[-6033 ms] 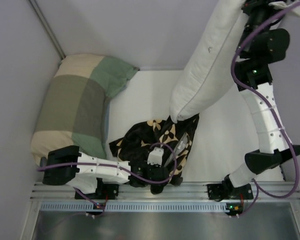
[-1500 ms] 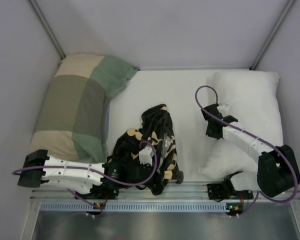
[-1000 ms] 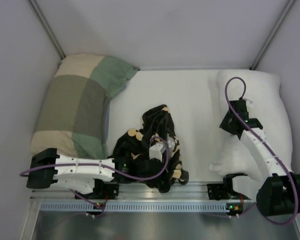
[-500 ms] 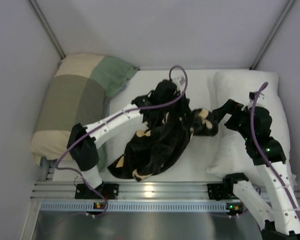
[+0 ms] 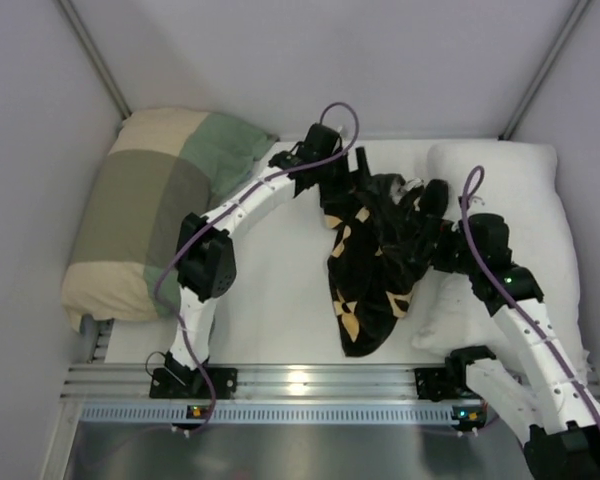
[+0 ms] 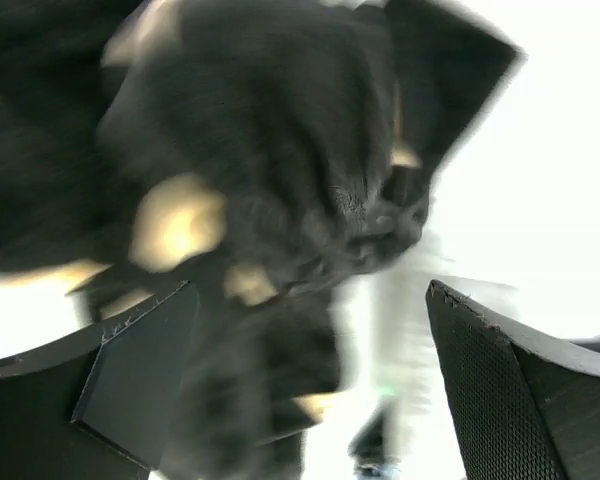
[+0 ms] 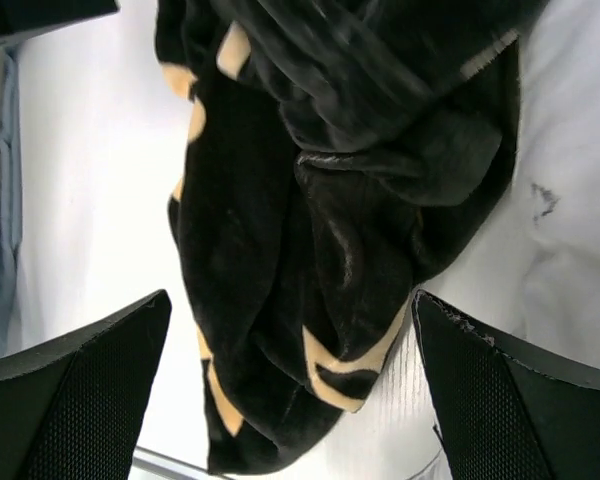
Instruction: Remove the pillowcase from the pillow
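The black pillowcase (image 5: 375,265) with tan motifs lies crumpled in a long heap mid-table, its right side against the white pillow (image 5: 515,195). My left gripper (image 5: 346,186) hovers at the heap's far end, jaws wide open. In the left wrist view the blurred pillowcase (image 6: 280,180) fills the space beyond the left gripper (image 6: 310,290). My right gripper (image 5: 430,206) is at the heap's upper right edge, over the pillow's left side, also open. Ahead of the right gripper (image 7: 290,297), the pillowcase (image 7: 330,200) lies loose, with the pillow (image 7: 570,200) to its right.
A green, beige and olive checked pillow (image 5: 150,220) fills the left side against the wall. Grey walls close in the back and sides. The metal rail (image 5: 300,380) with both arm bases runs along the near edge.
Both arms carried the pillowcase up from the near edge toward the back right. Both grippers have opened, and the fabric has dropped into a long heap beside the white pillow.
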